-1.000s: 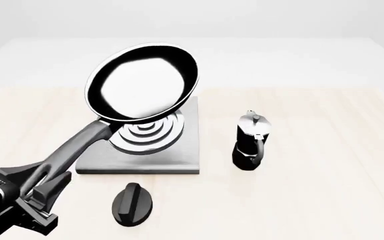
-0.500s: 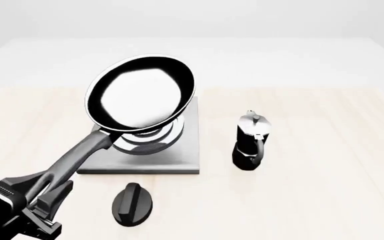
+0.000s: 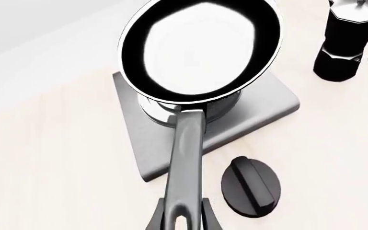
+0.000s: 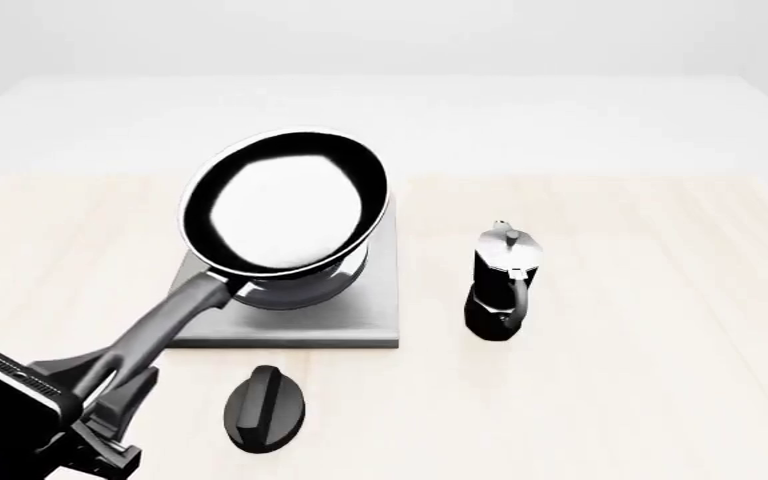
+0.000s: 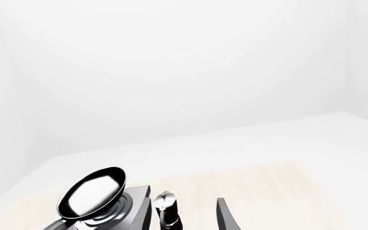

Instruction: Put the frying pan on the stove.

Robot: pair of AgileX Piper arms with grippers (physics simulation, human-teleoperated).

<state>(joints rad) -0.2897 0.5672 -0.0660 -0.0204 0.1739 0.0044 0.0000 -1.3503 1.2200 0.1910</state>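
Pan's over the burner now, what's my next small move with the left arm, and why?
Probably lower it a little further, keeping the handle level, before you let go. The left tool grips the handle end, and the frying pan sits over the rings of the stove, but whether its base touches the stove yet is hard to tell. The black knob piece lies close beside the handle.

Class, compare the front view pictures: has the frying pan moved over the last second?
Yes. The frying pan has come down toward the stove, which has not moved; it now hides nearly all the stove's rings, gripped by the left gripper.
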